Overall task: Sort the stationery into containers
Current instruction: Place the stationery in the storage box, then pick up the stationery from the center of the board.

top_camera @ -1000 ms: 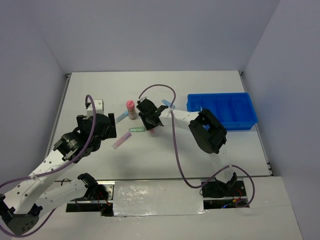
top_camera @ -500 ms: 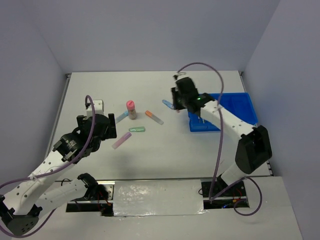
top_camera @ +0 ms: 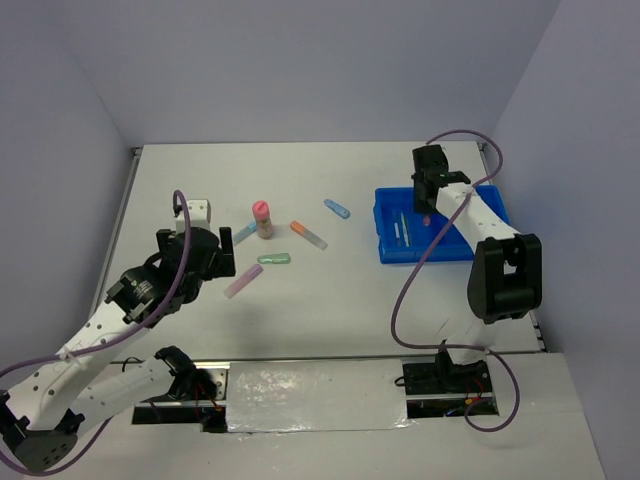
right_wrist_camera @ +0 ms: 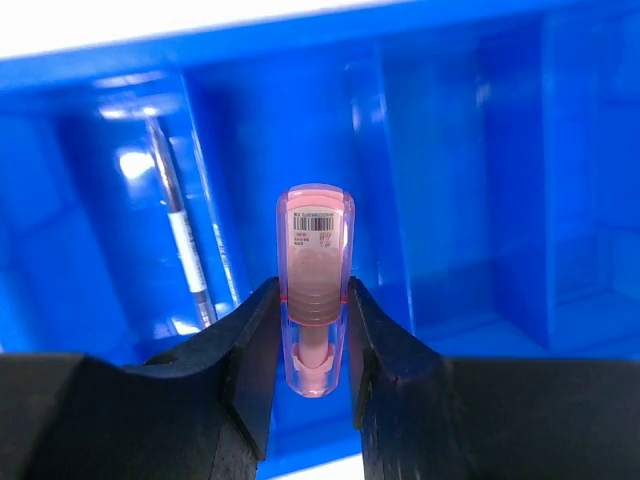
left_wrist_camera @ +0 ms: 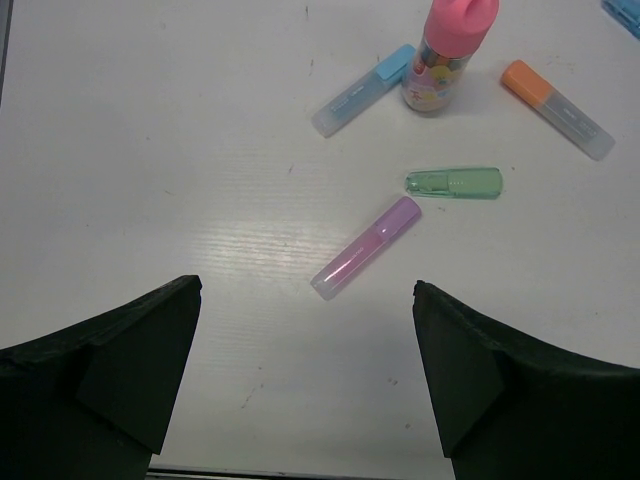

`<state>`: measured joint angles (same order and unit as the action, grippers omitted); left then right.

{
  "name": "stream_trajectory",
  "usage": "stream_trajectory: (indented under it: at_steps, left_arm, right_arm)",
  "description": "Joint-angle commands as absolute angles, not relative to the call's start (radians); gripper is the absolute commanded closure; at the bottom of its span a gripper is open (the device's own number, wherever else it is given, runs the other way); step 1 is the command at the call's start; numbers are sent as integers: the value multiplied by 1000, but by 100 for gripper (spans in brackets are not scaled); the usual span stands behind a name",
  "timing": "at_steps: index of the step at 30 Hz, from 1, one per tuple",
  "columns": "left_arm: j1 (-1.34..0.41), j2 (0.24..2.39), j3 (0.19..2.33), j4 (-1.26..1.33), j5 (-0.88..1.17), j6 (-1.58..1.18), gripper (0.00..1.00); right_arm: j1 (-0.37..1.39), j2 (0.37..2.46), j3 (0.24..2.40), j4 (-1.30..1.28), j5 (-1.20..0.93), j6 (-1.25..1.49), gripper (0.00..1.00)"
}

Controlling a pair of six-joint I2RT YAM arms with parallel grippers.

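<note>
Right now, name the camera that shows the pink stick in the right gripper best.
The right wrist view: the pink stick sits centred, clamped in the right gripper, barcode label visible, over the blue tray. The top view gives only a pinkish speck. The left wrist view misses it.

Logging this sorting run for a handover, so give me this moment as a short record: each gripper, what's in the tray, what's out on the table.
right gripper: shut on pink stick, held over blue tray
left gripper: open, empty, above the table near lilac stick
in tray: at least a grey pen in one compartment
on table: lilac stick, green stick, orange-capped stick, blue-capped stick, pink-capped bottle, blue stick
</note>
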<state>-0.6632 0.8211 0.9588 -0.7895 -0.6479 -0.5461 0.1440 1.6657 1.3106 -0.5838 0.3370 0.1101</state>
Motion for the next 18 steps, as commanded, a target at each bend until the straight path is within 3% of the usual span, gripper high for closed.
stream_trajectory:
  at_steps: [1,2,5,9,10,14,18]
  left_arm:
    - [-660,822,950,-752,-626,-512,1]
    - [-660,822,950,-750,-623,-512,1]
    - [-660,825,948,-747,-618,-511,1]
    - [-660,828,948,-747,-617,-509,1]
    - [-660,830,950,-747,-617,-509,1]
    - [-660,833,951,-750,-624,-514,1]
    - [-653,834,951,-752,-630,-515,1]
  right_arm:
    - [147,1693,1318,-597,338,107,71]
    - [150,1695,1309,-591,327,112,60]
    - [150,1695,1305,-583,319,121,40]
    - [156,1658,1321,-594,304,140,32]
    - [164,1640,1319,-582,296,143,24]
    - [277,1575,1335,-516,212,126,23]
    - [399,1669,1425,-456,31,17,24]
